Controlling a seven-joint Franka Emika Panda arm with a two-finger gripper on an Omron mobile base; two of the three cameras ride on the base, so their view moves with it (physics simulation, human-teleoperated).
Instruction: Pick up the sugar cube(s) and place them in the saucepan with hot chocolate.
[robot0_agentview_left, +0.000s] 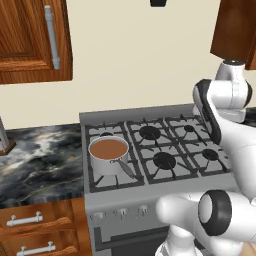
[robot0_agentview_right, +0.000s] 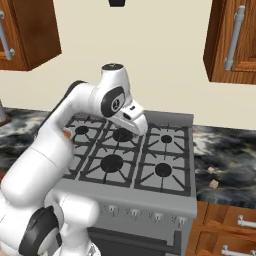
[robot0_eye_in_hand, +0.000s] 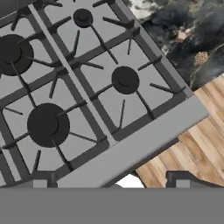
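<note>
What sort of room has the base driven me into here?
A home-style kitchen, rendered rather than real. A grey gas stove sits between dark marble counters, with wooden cabinets on the wall above. A saucepan with hot chocolate stands on a front burner, and two sugar cubes lie on the right counter.

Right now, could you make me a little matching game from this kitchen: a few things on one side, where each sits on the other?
Things:
1. saucepan with hot chocolate
2. sugar cubes
3. knobs
4. wooden cabinets

Places:
A. marble counter right of the stove
B. high on the wall
C. front-left burner
D. stove's front panel

Pairs: 1-C, 2-A, 3-D, 4-B
</note>
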